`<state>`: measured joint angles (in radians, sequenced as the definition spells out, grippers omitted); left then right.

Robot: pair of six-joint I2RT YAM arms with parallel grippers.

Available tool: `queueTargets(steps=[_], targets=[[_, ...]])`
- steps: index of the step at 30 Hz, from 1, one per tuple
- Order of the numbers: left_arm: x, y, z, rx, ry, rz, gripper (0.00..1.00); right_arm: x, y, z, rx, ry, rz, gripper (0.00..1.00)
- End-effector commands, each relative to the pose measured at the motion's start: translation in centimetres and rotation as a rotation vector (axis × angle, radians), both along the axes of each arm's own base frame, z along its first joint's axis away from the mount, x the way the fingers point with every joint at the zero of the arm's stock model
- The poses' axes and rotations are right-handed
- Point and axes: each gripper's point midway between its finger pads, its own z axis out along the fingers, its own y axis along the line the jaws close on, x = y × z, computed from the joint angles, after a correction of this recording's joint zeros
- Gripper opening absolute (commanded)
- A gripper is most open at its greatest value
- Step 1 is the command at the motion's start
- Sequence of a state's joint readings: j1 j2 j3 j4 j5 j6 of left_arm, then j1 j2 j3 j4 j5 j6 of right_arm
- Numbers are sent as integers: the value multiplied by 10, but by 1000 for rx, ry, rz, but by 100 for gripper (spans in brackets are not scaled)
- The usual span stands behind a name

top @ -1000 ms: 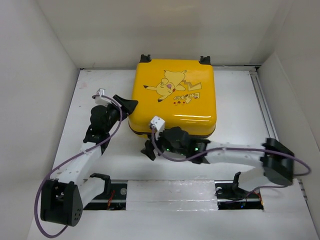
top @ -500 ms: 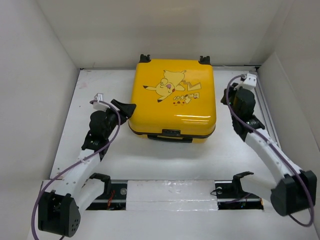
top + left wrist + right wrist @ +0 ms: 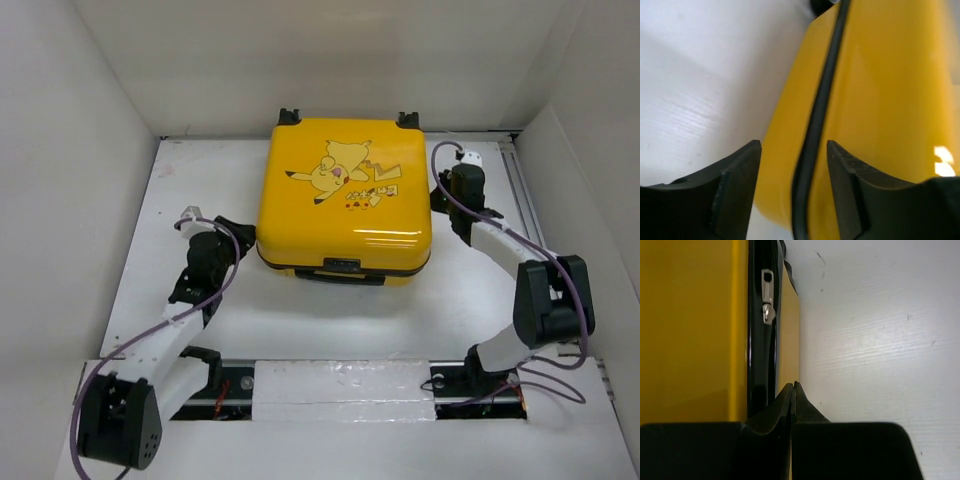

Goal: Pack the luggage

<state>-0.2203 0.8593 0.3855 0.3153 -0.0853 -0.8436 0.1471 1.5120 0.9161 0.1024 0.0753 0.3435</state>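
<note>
The luggage (image 3: pixel 345 200) is a yellow hard-shell suitcase with a cartoon on its lid, lying flat and closed at the table's middle back. My left gripper (image 3: pixel 243 236) is at its near-left corner. In the left wrist view the left gripper (image 3: pixel 793 150) is open, its fingers standing either side of the black zipper seam (image 3: pixel 815 130) without pinching it. My right gripper (image 3: pixel 447 214) hangs at the suitcase's right side. In the right wrist view the right gripper (image 3: pixel 794 386) is shut on nothing, its tip just beside the zipper band, with a silver zipper pull (image 3: pixel 768 310) farther along.
White walls close in the table on the left, back and right. A metal rail (image 3: pixel 522 200) runs along the right edge. The suitcase's dark handle (image 3: pixel 340 268) faces the arm bases. A taped strip (image 3: pixel 340 385) lies between the bases.
My right arm has swung from the suitcase's front edge round to its right side, and its gripper has shut. My left gripper has slid toward the near-left corner with its jaws narrowing.
</note>
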Motion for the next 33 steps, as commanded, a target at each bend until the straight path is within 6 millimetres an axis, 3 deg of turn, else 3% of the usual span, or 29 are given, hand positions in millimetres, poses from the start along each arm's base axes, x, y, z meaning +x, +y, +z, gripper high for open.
queueTargets(steps=[1, 2, 3, 5, 6, 8, 9, 10, 11, 12, 13, 15, 16, 19, 20, 23, 25, 29, 30, 31, 32, 33], targets=[[8, -11, -14, 23, 39, -67, 49, 27, 51, 29, 83, -85, 178, 0], [11, -17, -18, 17, 57, -95, 47, 34, 69, 41, 100, -106, 253, 0], [11, -29, -32, 19, 93, -135, 45, 39, 74, 40, 110, -103, 276, 0], [7, -42, -41, 16, 102, -181, 42, 43, 100, 25, 127, -61, 364, 0], [4, -47, -43, 3, 100, -198, 41, 54, 109, 41, 126, -94, 389, 0], [-2, -52, -45, -14, 91, -222, 39, 62, 125, 24, 124, -36, 426, 0], [-8, -52, -49, -17, 92, -230, 39, 72, 144, 47, 128, -79, 490, 0], [-12, -54, -42, -27, 68, -247, 38, 75, 155, 50, 132, -77, 526, 0], [-16, -52, -44, -27, 72, -247, 38, 80, 166, 35, 133, -45, 564, 0], [-23, -55, -48, -34, 77, -270, 38, 76, 183, 35, 148, -22, 614, 0], [-24, -54, -42, -17, 53, -277, 37, 86, 196, 58, 155, -68, 640, 0], [-30, -53, -50, 3, 79, -292, 37, 88, 216, 51, 175, -43, 697, 0], [-34, -56, -52, -4, 80, -312, 37, 88, 235, 77, 203, -96, 773, 0], [-36, -64, -49, -3, 51, -350, 37, 80, 261, 98, 243, -138, 889, 6], [-38, -80, -43, 6, 42, -389, 37, 82, 264, 115, 245, -182, 905, 8], [-32, -103, -25, 59, 6, -382, 38, 78, 263, 154, 241, -288, 924, 19], [-35, -116, -26, 70, 10, -408, 38, 76, 246, 188, 212, -363, 911, 29], [-34, -142, -9, -16, -46, -474, 38, 68, 199, 242, 197, -469, 897, 48], [-32, -150, 0, -16, -63, -473, 38, 71, 183, 249, 187, -482, 868, 53], [-42, -171, -2, -5, -55, -520, 38, 70, 173, 252, 183, -480, 852, 58], [-46, -180, 1, 0, -63, -529, 39, 61, 164, 269, 174, -511, 842, 67], [-46, -186, 5, 9, -73, -514, 39, 60, 154, 273, 164, -518, 806, 70]])
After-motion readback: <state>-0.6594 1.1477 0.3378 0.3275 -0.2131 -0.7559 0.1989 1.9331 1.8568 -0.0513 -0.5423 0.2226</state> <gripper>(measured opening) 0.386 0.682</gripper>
